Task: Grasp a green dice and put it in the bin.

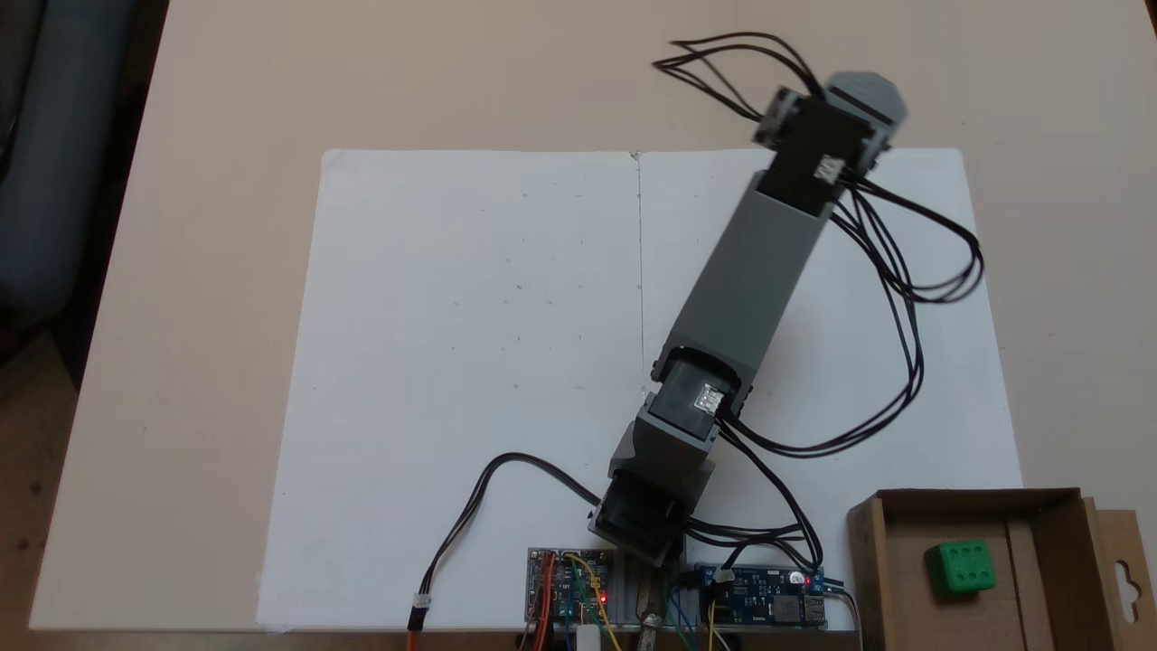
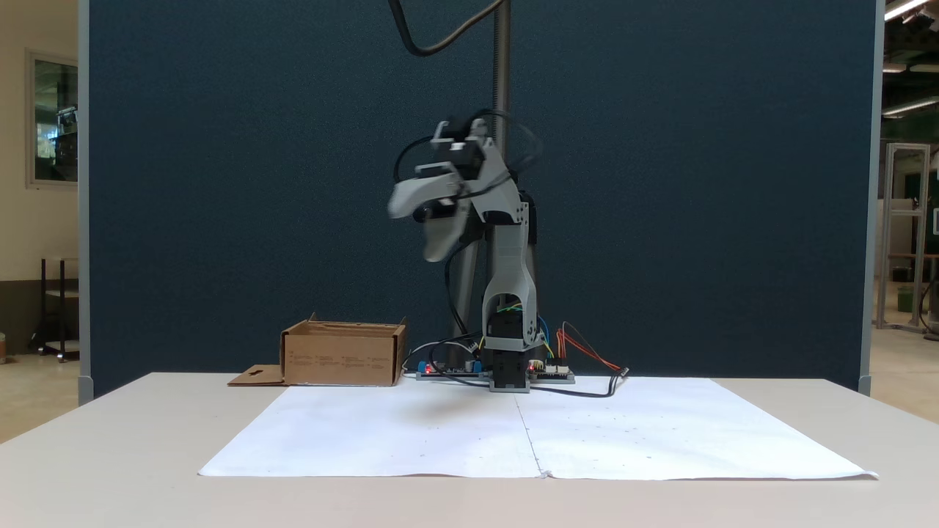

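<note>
The green dice (image 1: 961, 567) is seen lying on the floor of the bin (image 1: 890, 561), well apart from the jaws and nowhere between them; the placing step is therefore judged to be done, and what remains is judged to be no more than a return of the arm to rest, which calls for a clear swing above the paper with nothing carried.

The gripper (image 2: 422, 236) is held high in the air, with the bin below it and off to its left in the front fixed view; its jaws are seen spread, one pale tip reaching outward and the other hanging down, and nothing is pinched between them; some blur is noted on the tips. In the fixed view from above, the gripper end (image 1: 863, 95) is largely hidden under the wrist, so the jaws cannot be read there.

The dice is a small bright green cube with rounded edges; darker recessed pips are shown on its upper face; a smooth, hard plastic surface is judged. The bin is of plain brown cardboard, matt, with low walls and a side flap (image 1: 1125, 579) pierced by a hang-hole. The arm (image 1: 755, 271) is built of grey printed plastic and black motor blocks, trailed by thin black cables (image 1: 913, 298). Two white paper sheets (image 1: 470, 362) are laid flat on the pale table (image 1: 226, 181); exposed circuit boards (image 1: 768, 597) sit at the arm's base.
</note>
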Action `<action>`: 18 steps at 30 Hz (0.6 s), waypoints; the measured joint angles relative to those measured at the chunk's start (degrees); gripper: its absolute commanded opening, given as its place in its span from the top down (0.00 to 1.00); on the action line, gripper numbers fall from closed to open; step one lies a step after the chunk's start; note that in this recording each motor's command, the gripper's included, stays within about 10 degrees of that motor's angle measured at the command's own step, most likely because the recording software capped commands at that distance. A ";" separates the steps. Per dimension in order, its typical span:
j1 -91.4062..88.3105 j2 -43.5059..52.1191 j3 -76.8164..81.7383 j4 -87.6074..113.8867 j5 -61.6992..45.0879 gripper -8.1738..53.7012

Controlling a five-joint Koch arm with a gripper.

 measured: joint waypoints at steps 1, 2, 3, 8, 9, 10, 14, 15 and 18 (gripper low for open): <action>-2.46 0.62 0.18 -0.18 0.00 0.17; -4.83 1.41 1.05 -0.18 0.00 0.17; -7.47 2.20 2.02 -0.26 0.00 0.17; -14.94 8.79 10.99 -3.25 -0.09 0.17; -15.82 10.20 13.18 -4.04 -0.26 0.17; -16.35 11.87 16.17 -5.36 -0.26 0.17; -19.25 17.14 25.84 -12.83 -0.35 0.17; -20.04 18.90 28.48 -15.21 -0.44 0.17; -21.01 23.99 35.51 -21.97 -1.23 0.17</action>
